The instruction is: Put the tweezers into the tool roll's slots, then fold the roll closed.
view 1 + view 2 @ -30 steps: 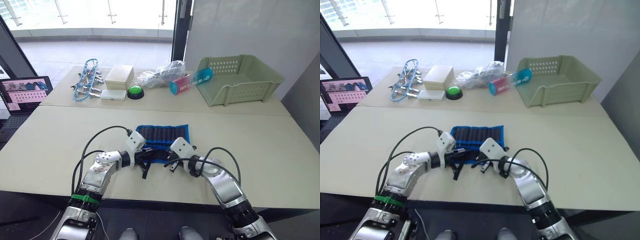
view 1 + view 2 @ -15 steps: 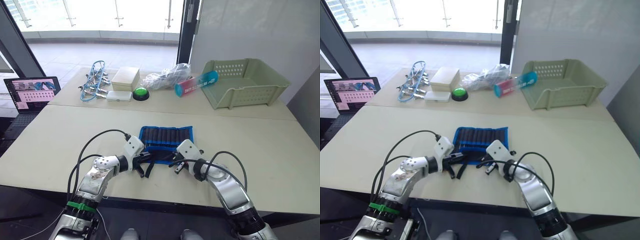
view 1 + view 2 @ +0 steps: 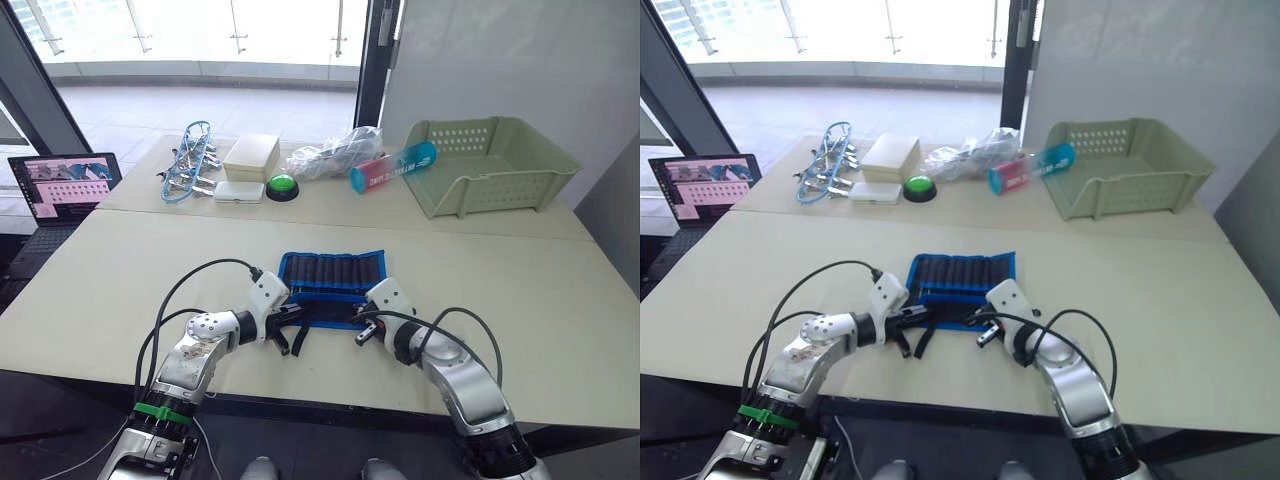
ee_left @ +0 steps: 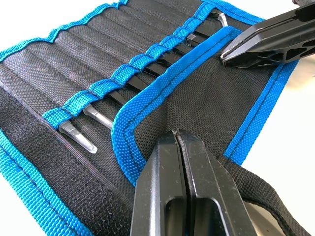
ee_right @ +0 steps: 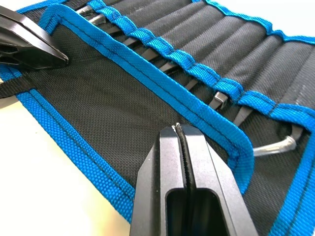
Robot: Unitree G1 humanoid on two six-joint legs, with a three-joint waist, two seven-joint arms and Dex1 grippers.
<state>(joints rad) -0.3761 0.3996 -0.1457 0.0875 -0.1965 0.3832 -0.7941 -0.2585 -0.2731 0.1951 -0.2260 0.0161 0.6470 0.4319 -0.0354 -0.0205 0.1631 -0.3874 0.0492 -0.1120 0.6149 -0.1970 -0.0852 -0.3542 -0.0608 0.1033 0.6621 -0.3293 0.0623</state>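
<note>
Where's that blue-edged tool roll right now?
The tool roll lies open on the near table, straight ahead of the robot, its near edge between the left pincer and the right pincer.

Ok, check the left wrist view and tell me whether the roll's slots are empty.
No: tweezers sit tucked in the slots of the tool roll, their tips poking out below the blue band.

Daylight poured in from the windows (image 3: 200,30) behind, washing them out. The table (image 3: 120,260) was evenly lit, shadows soft. Wrist views stayed crisp on the roll (image 4: 88,73), nearest fingers (image 4: 189,196) slightly blurred.
</note>
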